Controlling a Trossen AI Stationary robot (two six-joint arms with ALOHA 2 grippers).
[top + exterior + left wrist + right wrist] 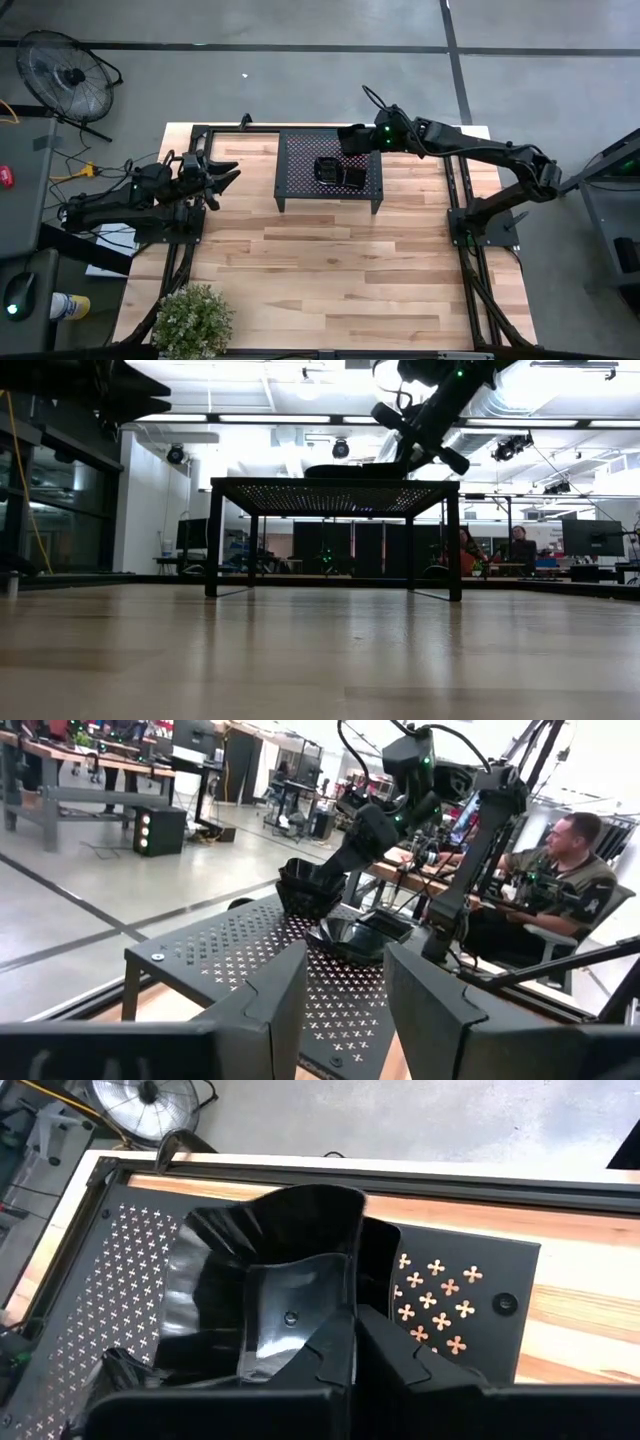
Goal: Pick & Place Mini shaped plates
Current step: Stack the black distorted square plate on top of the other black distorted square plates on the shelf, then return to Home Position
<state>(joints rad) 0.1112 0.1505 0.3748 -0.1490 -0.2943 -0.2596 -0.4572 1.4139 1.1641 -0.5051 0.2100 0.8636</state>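
A black perforated rack [330, 170] stands at the table's far middle. Two glossy black mini shaped plates [328, 170] [352, 177] lie on its top, side by side; the left wrist view shows them too [345, 935] [388, 924]. My right gripper [356, 140] hangs over the rack's far edge, shut on a third plate [265, 1280] with a wavy rim. My left gripper [226, 178] stays at the table's left, pointing level at the rack, open with nothing between its fingers [275, 1010]. My right gripper pinches the wavy plate by one side of its rim [335, 1315] between its two fingers. The fingers slant down from the table's right and far side. The plate [308, 885] is nearly level, its hollow showing in the right wrist view, and is down at the rack's top.
A potted plant [195, 320] sits at the near left corner. Black frame rails [465, 250] run along the table's left and right sides. Bare wood [330, 270] lies between the rack and the near edge. A person [560, 870] sits beyond the table's right side.
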